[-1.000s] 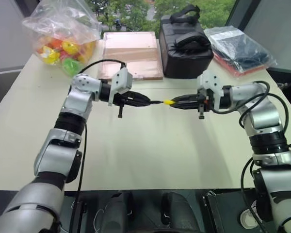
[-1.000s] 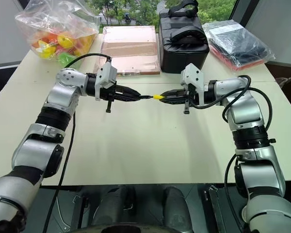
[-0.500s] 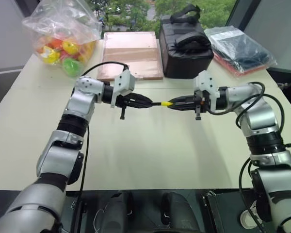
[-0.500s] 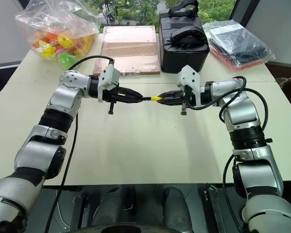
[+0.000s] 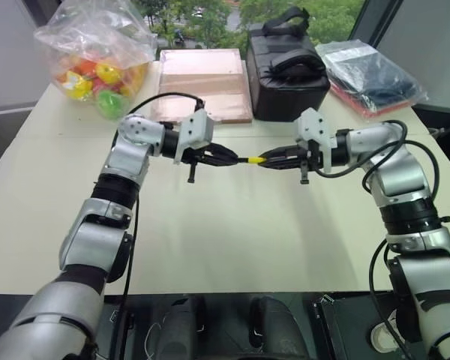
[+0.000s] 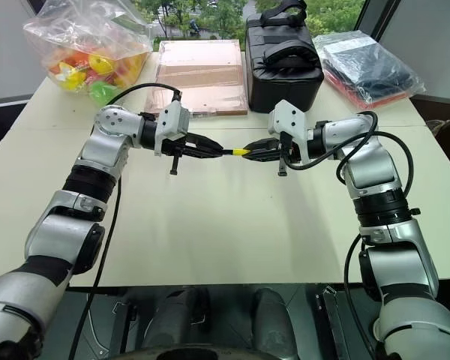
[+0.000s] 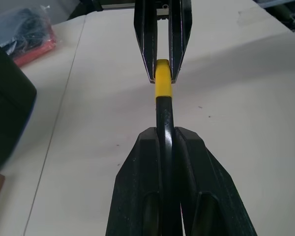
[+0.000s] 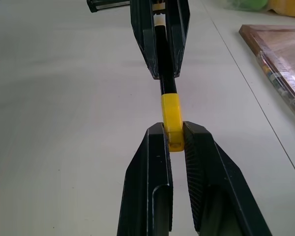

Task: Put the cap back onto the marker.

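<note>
Above the worktop [image 5: 225, 225], in front of the black bag [image 5: 286, 71], the two grippers face each other tip to tip. The left gripper [image 5: 236, 158] has its fingers [image 7: 142, 196] clamped on the marker [image 7: 164, 123], whose black barrel projects toward the right gripper [image 5: 264, 160]. The right gripper's fingers [image 8: 152, 187] are pinched on the cap [image 8: 171, 118]. The cap is seated over the end of the marker, both in one line and clear of the worktop. Left of the black bag lies a brown board [image 5: 202, 82].
</note>
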You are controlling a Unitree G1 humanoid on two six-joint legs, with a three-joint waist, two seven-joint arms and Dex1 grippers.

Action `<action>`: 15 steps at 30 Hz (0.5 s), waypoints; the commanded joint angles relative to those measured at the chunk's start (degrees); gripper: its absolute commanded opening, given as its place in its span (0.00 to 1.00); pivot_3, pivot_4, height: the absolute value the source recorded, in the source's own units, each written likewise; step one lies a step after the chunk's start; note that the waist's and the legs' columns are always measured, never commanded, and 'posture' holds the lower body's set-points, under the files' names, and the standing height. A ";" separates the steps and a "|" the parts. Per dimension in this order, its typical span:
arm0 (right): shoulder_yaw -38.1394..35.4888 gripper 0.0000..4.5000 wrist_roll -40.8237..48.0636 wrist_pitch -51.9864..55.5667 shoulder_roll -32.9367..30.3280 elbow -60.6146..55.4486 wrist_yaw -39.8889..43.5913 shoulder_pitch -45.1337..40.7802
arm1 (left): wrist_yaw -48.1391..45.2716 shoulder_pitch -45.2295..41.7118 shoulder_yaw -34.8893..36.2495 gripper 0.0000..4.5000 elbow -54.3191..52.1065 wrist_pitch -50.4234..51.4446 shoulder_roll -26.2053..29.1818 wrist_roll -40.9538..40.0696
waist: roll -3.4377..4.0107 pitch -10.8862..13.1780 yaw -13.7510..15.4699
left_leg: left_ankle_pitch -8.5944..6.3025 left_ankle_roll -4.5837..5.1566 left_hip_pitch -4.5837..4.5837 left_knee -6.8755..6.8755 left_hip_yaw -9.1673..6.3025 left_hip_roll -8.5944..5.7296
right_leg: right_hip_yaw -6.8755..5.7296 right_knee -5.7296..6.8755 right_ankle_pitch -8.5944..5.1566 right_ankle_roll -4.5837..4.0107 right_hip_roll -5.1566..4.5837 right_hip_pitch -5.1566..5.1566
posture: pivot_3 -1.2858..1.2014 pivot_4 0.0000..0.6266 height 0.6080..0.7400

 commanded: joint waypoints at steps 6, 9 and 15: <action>-0.52 0.02 3.33 0.98 3.92 -2.31 -0.40 -4.05 | 0.99 -1.07 -1.08 0.00 -2.68 -2.53 -3.56 -0.12 | 0.00 0.00 0.02 | 0.00 0.00 0.00 0.00 0.00 0.00 | 0.00 0.00 0.00 0.00 0.00 0.00 | 0.52 0.24 1.00; -0.77 0.02 3.06 1.12 3.74 -1.99 -0.49 -4.03 | 0.76 -1.08 -0.85 0.00 -2.12 -2.48 -3.35 -0.07 | 0.00 0.00 0.02 | 0.00 0.00 0.00 0.00 0.00 0.00 | 0.00 0.00 0.00 0.00 0.00 0.00 | 0.52 0.24 1.00; -1.58 0.02 2.87 1.40 2.90 -1.83 -0.67 -3.21 | 2.55 -1.59 0.35 0.00 -0.79 -2.42 -2.79 0.16 | 0.00 0.00 0.02 | 0.00 0.00 0.00 0.00 0.00 0.00 | 0.00 0.00 0.00 0.00 0.00 0.00 | 0.52 0.24 1.00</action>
